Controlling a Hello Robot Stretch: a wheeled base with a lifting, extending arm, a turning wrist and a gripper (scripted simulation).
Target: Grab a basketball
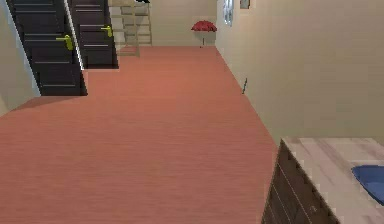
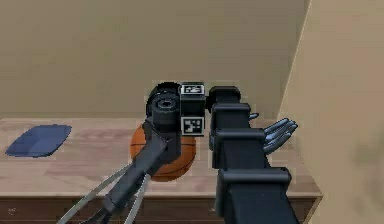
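An orange basketball (image 2: 172,158) rests on a pale wooden dresser top (image 2: 90,170) in the arm side view, partly hidden behind the gripper's dark body. The arm (image 2: 245,170) rises from the bottom edge, with its white marker squares just right of the ball. The gripper (image 2: 97,204) points down and left, its thin fingers (image 2: 120,190) reaching past the dresser's front edge. I cannot tell whether it holds anything. The same dresser (image 1: 325,165) shows at the forward view's bottom right.
A folded blue cloth (image 2: 38,140) lies on the dresser's left part, also seen as a blue cloth (image 1: 372,182) ahead. A beige wall backs the dresser. Ahead, red-brown floor (image 1: 150,120) runs to two dark doors (image 1: 48,45), a ladder shelf (image 1: 130,28) and a small red object (image 1: 204,28).
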